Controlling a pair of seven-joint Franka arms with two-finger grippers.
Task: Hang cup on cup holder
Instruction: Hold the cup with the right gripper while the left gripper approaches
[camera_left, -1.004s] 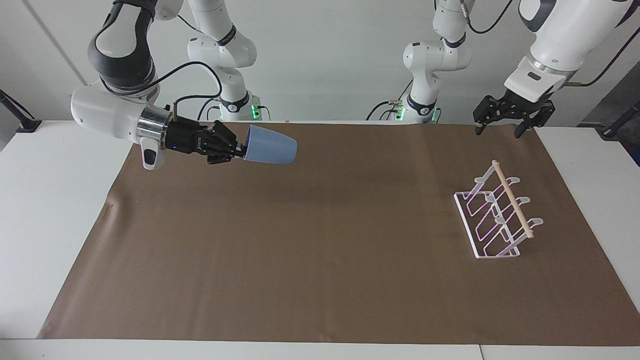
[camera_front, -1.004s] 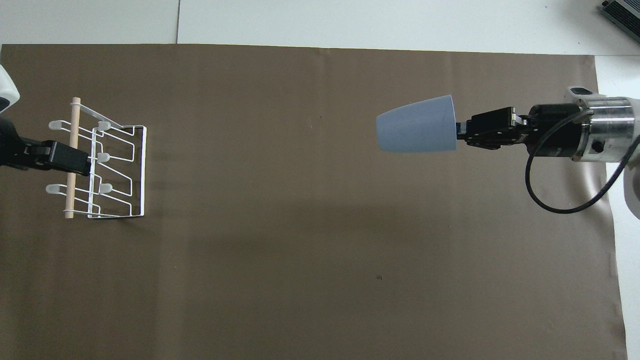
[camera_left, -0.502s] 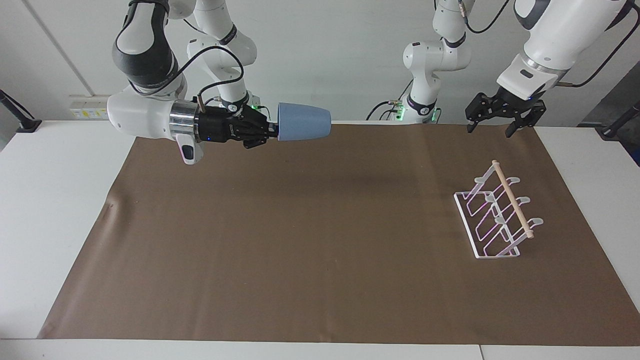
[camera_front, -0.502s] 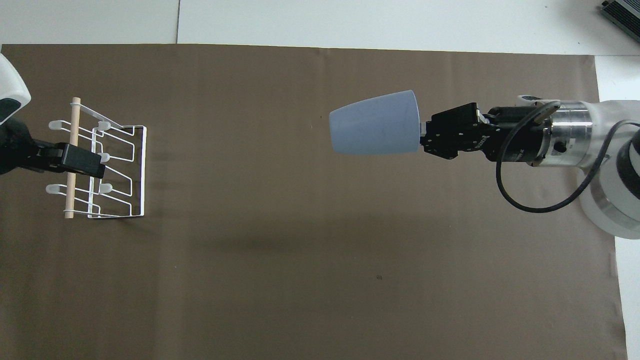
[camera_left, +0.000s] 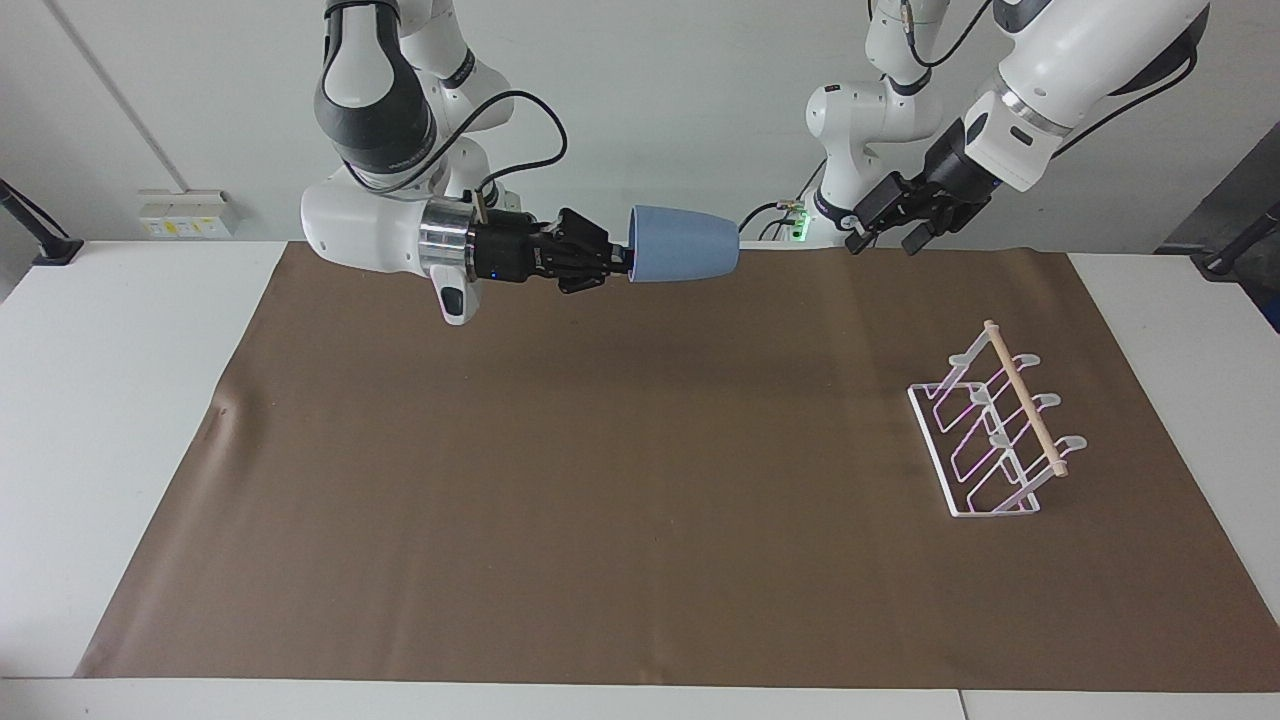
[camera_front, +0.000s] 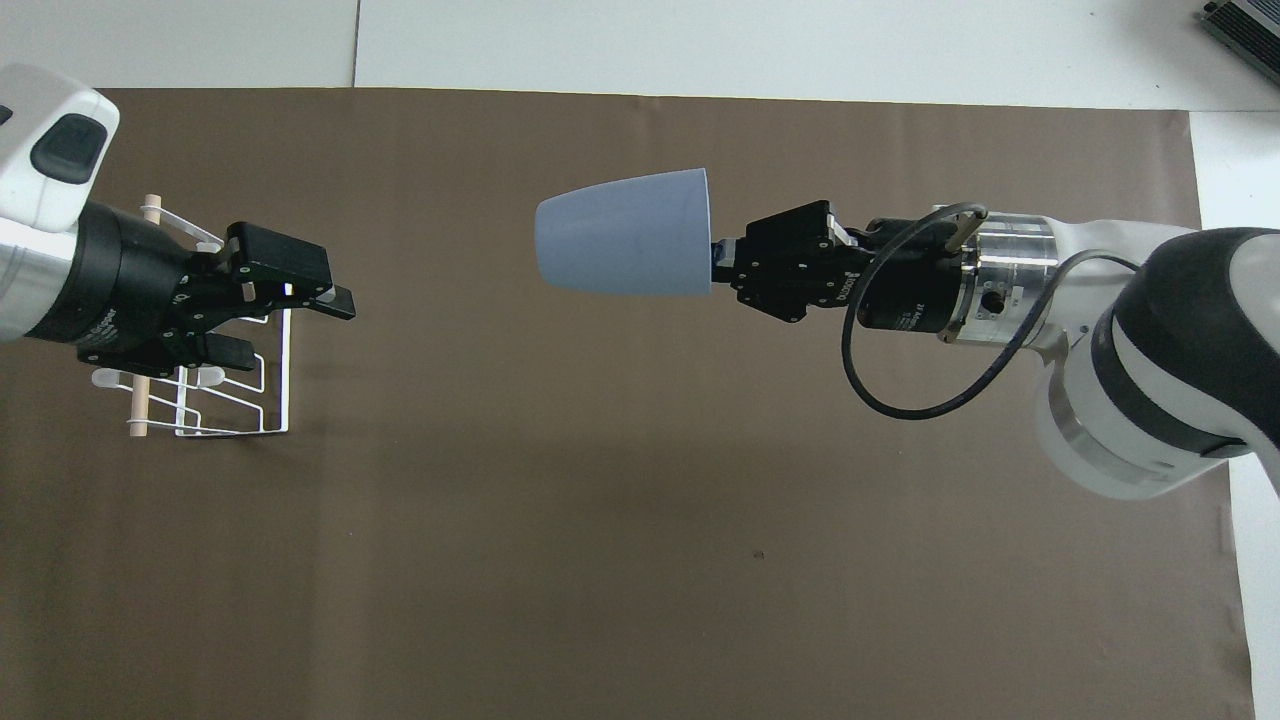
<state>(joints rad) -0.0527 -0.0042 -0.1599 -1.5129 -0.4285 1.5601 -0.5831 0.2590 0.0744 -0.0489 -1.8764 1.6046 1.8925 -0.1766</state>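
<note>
cup (camera_left: 683, 243) sideways in right jaws' pinch; overhead shows left jaws spread, empty.

One cup (camera_left: 683, 243), one cup holder (camera_left: 993, 425), two claws, one brown mat (camera_left: 600, 520).

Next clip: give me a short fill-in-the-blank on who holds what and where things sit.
1. The right gripper is shut on the rim of the ____.
2. The cup is held on its ____, base pointing toward the left arm's end of the table.
3. The left gripper, up in the air, is ____ and holds nothing.
4. The cup holder stands on the brown ____.

Missing words: cup; side; open; mat
</note>
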